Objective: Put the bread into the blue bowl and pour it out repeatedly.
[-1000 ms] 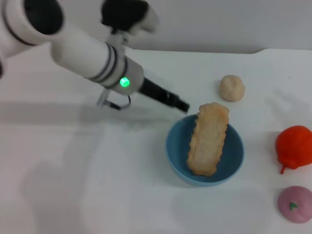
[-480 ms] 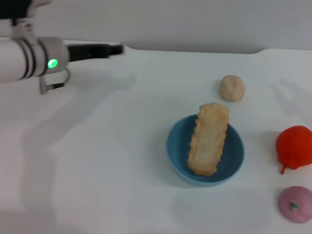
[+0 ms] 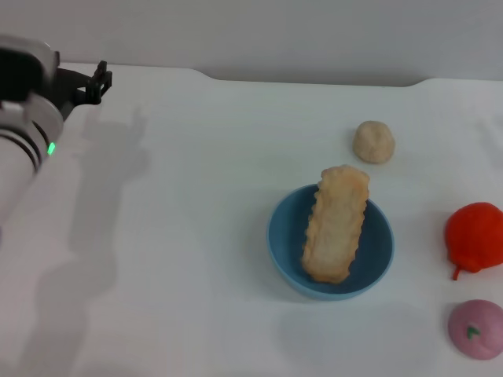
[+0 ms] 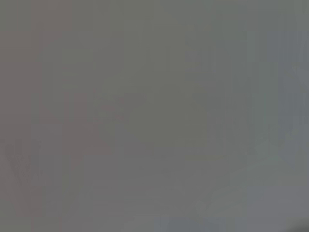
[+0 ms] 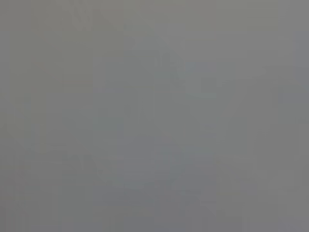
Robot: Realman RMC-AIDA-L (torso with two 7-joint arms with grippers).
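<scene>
Inspector: Bread (image 3: pixel 336 224) is lying pale side up across the blue bowl (image 3: pixel 284 243), centre right; placing step judged done.

Clerk: Grippers?

Inspector: Left gripper (image 3: pixel 96 80) is hovering far left, holding nothing, opening unreadable. Right unseen. Next move: grasping the bowl's rim for pouring.

White-cased left arm (image 3: pixel 23 149)
Black rings band its round casing, a small green light glows, and black gripper (image 3: pixel 93 81) hardware sits beyond.
</scene>
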